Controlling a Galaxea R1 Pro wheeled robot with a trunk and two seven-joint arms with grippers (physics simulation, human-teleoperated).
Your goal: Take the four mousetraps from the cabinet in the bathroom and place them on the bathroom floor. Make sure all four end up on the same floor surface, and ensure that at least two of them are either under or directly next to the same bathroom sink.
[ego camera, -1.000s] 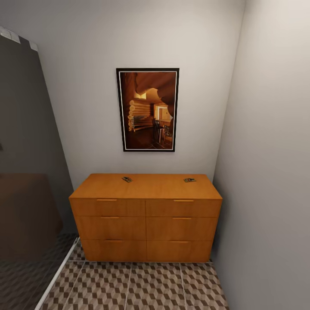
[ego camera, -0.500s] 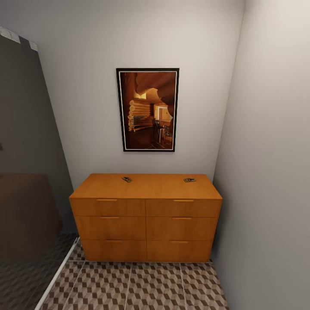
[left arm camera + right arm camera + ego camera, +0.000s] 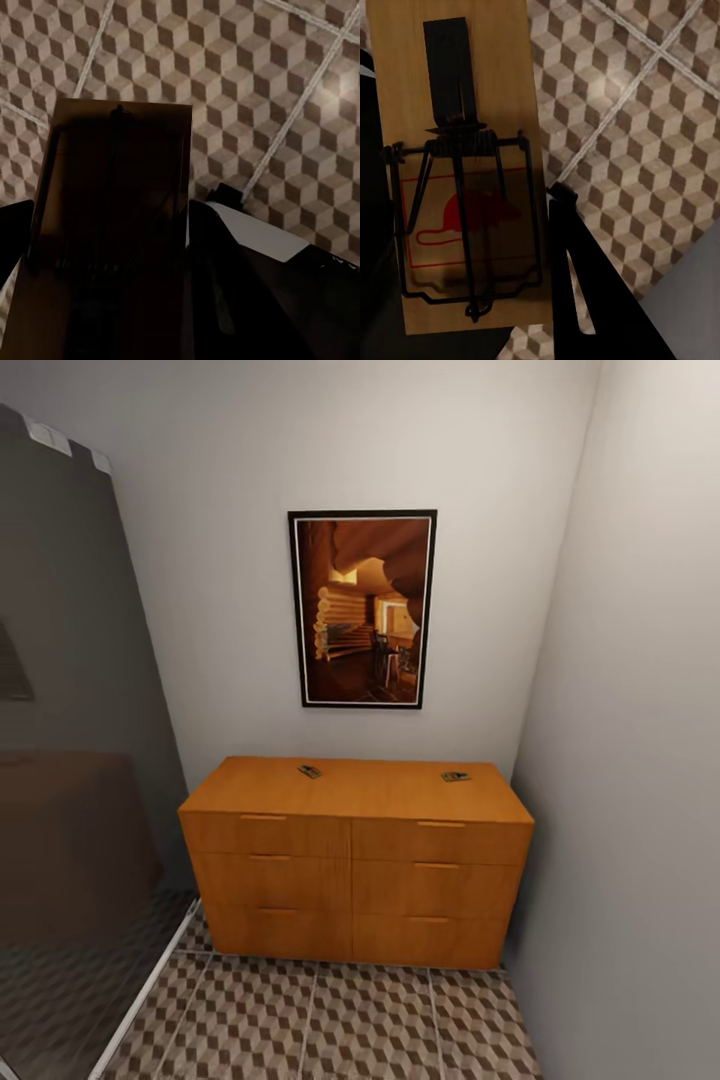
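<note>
The orange-brown cabinet stands against the far wall in the head view. Two mousetraps lie on its flat top, one at the back left and one at the back right. My left gripper is shut on a mousetrap that lies in deep shadow, above the cube-patterned bathroom floor. Held between the fingers of my right gripper is another mousetrap, tan with a black wire spring and a red mouse print. The sink is out of view.
A dark glass panel with a white bottom rail closes off the left side. A plain wall runs close along the right. A framed picture hangs above the cabinet. Tiled floor stretches in front of the drawers.
The whole head picture has shifted a little to the right, so the camera moved. The two mousetraps on the cabinet top have not moved.
</note>
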